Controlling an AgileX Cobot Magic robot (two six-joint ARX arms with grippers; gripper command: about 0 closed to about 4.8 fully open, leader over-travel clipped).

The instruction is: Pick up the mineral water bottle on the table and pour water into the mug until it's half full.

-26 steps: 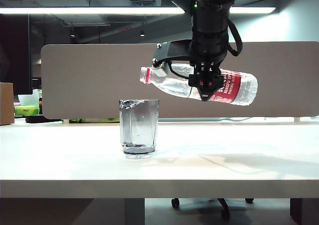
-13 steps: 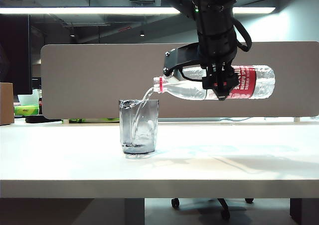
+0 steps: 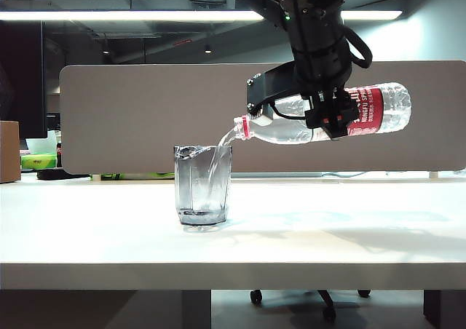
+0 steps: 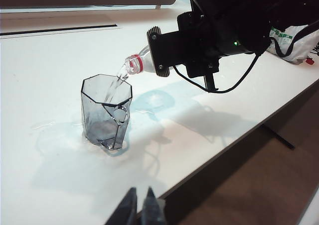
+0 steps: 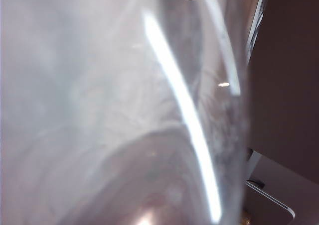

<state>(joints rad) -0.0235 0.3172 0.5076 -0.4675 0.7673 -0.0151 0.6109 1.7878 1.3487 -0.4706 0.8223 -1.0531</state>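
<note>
The mineral water bottle (image 3: 378, 109) lies nearly level in the air, mouth tipped slightly down toward the mug (image 3: 203, 184). My right gripper (image 3: 325, 118) is shut on the bottle's middle, right of and above the mug. A thin stream of water (image 3: 223, 140) falls from the red-ringed neck (image 4: 134, 63) into the smoky mug (image 4: 105, 110), which stands on the white table (image 3: 328, 234). The bottle's clear wall (image 5: 124, 110) fills the right wrist view. My left gripper (image 4: 139, 206) hangs shut and empty near the table's front edge, well short of the mug.
A grey partition (image 3: 131, 118) runs behind the table. A cardboard box (image 3: 9, 151) and green items (image 3: 40, 161) sit at the far left. A white bag (image 4: 294, 42) lies beyond the right arm. A wet patch (image 4: 154, 101) shows on the table by the mug.
The right gripper shifted right and tipped the bottle from mouth-up to mouth-down. Water began streaming into the mug. The left arm stayed still.
</note>
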